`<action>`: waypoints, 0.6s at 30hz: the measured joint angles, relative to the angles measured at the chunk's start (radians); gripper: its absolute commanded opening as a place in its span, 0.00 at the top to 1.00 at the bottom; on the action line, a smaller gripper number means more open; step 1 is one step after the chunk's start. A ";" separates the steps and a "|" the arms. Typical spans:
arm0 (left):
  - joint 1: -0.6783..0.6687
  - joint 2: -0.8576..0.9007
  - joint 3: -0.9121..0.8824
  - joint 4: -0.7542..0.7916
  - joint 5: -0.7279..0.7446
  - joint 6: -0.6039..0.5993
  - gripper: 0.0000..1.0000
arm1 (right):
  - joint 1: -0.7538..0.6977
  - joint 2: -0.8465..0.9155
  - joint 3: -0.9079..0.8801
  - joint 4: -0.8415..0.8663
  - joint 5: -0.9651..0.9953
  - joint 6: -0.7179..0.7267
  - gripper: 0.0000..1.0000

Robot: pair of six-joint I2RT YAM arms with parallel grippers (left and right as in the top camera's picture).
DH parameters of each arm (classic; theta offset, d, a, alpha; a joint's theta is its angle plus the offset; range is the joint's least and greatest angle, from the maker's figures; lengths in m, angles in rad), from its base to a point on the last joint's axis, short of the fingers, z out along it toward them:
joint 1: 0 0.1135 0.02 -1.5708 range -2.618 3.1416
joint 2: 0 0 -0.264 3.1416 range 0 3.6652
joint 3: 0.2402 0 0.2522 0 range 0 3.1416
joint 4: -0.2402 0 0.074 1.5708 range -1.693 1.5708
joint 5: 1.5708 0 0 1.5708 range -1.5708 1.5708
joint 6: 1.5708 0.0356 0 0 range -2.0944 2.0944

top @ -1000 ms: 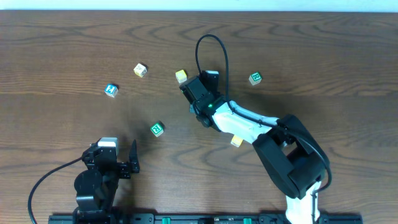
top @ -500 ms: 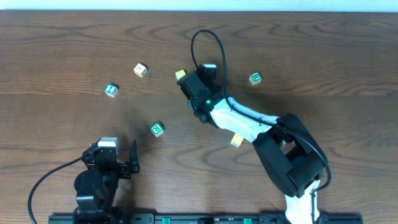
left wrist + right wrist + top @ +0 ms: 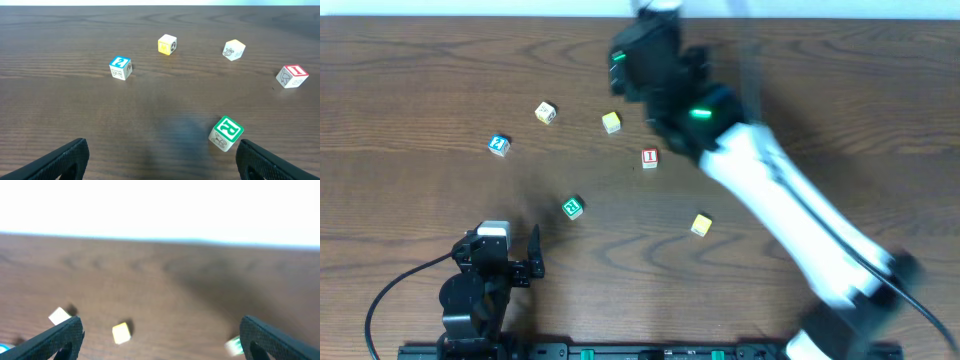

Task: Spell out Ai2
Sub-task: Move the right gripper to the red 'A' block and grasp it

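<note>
The I cube (image 3: 649, 157) lies free on the table (image 3: 420, 80); right gripper (image 3: 161, 327) and left gripper (image 3: 162, 147) both gape wide, empty

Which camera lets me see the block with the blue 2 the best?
The left wrist view. There the blue 2 block is close and sharp, so the number is easy to read. The overhead view shows the same block too, but tiny. The right wrist view is blurry, and I cannot pick it out there.
</note>
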 measured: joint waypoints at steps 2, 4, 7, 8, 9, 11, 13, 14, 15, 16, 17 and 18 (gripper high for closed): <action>0.000 0.000 0.000 0.000 0.000 0.000 0.05 | -0.019 -0.097 0.018 -0.052 0.001 -0.059 0.01; 0.000 0.000 0.000 0.000 0.000 0.000 0.05 | -0.041 -0.194 0.028 -0.123 0.002 -0.106 0.01; 0.000 0.000 0.000 0.000 0.000 0.000 0.05 | -0.079 -0.293 0.033 -0.295 0.001 -0.136 0.01; 0.000 0.000 0.000 0.000 0.000 0.000 0.05 | -0.092 -0.312 0.032 -0.348 -0.001 -0.136 0.01; 0.000 0.000 0.000 0.001 0.000 0.000 0.05 | -0.113 -0.328 0.026 -0.411 -0.004 -0.134 0.01; 0.000 0.000 0.000 0.000 0.000 0.000 0.05 | -0.154 -0.350 -0.007 -0.503 -0.010 -0.129 0.01; 0.000 0.000 0.000 0.000 0.000 0.000 0.05 | -0.189 -0.361 -0.072 -0.557 -0.030 -0.122 0.01; 0.000 0.000 0.000 0.000 0.000 0.000 0.05 | -0.201 -0.364 -0.118 -0.567 -0.044 -0.117 0.01; 0.000 0.000 0.000 0.001 0.000 0.000 0.05 | -0.212 -0.367 -0.174 -0.564 -0.056 -0.110 0.01; 0.000 0.000 0.000 0.000 0.000 0.000 0.05 | -0.221 -0.370 -0.225 -0.560 -0.067 -0.106 0.01; 0.000 0.000 0.000 0.001 0.000 0.000 0.05 | -0.230 -0.374 -0.291 -0.549 -0.077 -0.102 0.01; 0.000 0.000 0.000 0.000 0.000 0.000 0.05 | -0.241 -0.384 -0.369 -0.522 -0.089 -0.100 0.01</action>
